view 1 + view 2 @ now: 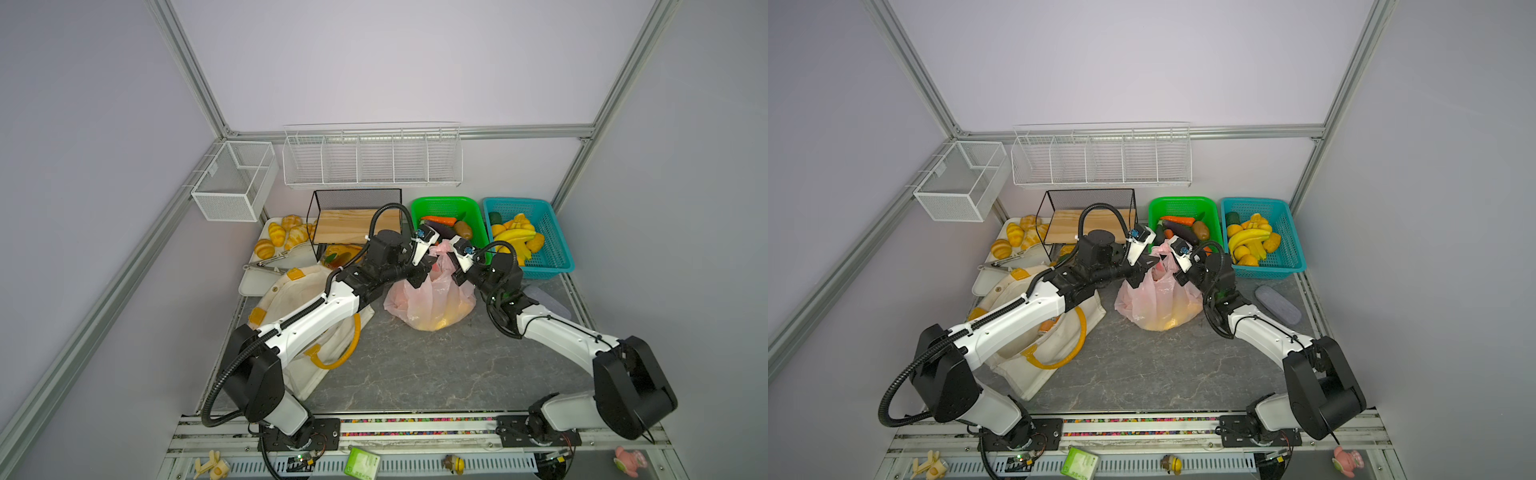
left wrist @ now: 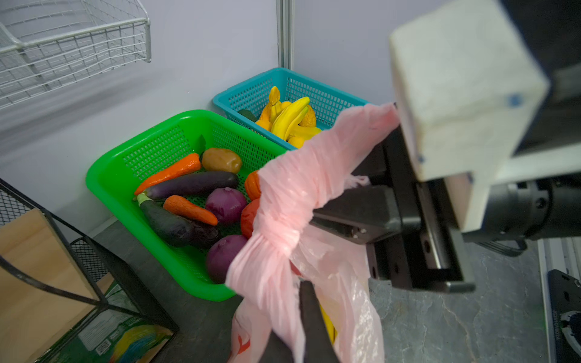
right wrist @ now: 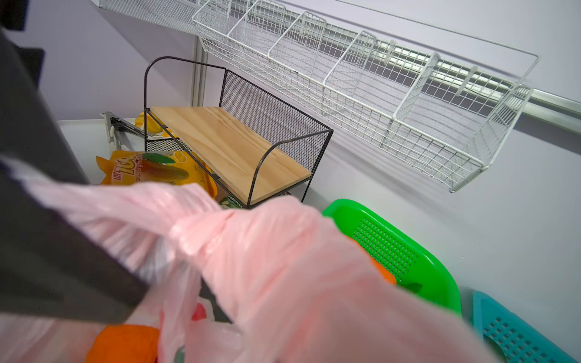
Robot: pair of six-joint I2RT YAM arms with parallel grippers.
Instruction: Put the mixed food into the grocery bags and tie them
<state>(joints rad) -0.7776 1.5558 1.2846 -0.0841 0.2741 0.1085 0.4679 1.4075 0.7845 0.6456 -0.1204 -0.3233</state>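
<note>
The pink plastic bag (image 1: 432, 299) (image 1: 1158, 299) stands mid-table with yellow and orange food (image 1: 440, 316) showing through its film. Its two handles are crossed into a twist (image 2: 276, 239) (image 3: 201, 226) above the mouth. My left gripper (image 1: 428, 266) (image 2: 306, 286) is shut on one handle. My right gripper (image 1: 456, 272) (image 2: 317, 213) is shut on the other; pink film hides its fingers in the right wrist view. An orange item (image 3: 122, 342) lies inside the bag. The cream canvas tote (image 1: 299, 299) (image 1: 1017, 291) lies slumped under my left arm.
Right behind the bag are a green basket (image 1: 449, 205) of vegetables and a blue basket (image 1: 544, 237) of fruit. A black wire shelf (image 1: 353, 220) and a white tray (image 1: 262, 284) with croissants stand back left. A grey case (image 1: 1277, 303) lies beside my right arm.
</note>
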